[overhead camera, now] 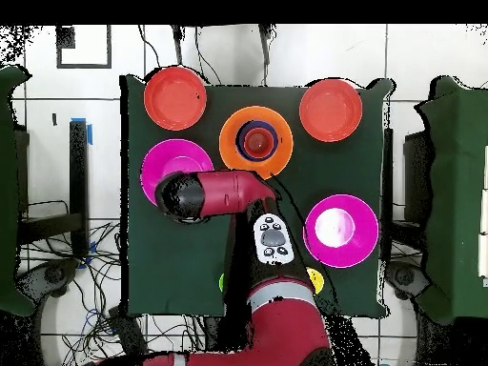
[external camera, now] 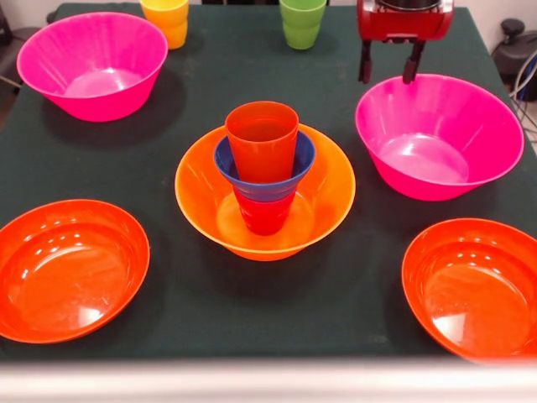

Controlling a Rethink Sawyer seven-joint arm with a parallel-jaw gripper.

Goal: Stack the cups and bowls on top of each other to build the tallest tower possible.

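Nearest the camera, two shallow red-orange bowls [external camera: 71,269] [external camera: 474,285] sit at the table's front corners. Mid-table stands the tower [external camera: 264,168]: a large orange bowl [external camera: 201,197] holding a red cup [external camera: 264,214], then a small blue bowl [external camera: 231,164], then an orange cup [external camera: 262,134] upright on top. Pink bowls [external camera: 92,63] [external camera: 440,134] flank it; the yellow cup [external camera: 166,18] and green cup [external camera: 302,21] wait at the table's back edge. The gripper [external camera: 391,63] hangs over the far rim of one pink bowl, fingers apart and empty. These pieces look light, stiff and slippery; a cup is probably best pinched across its rim, gently, since the tower seems easy to tip
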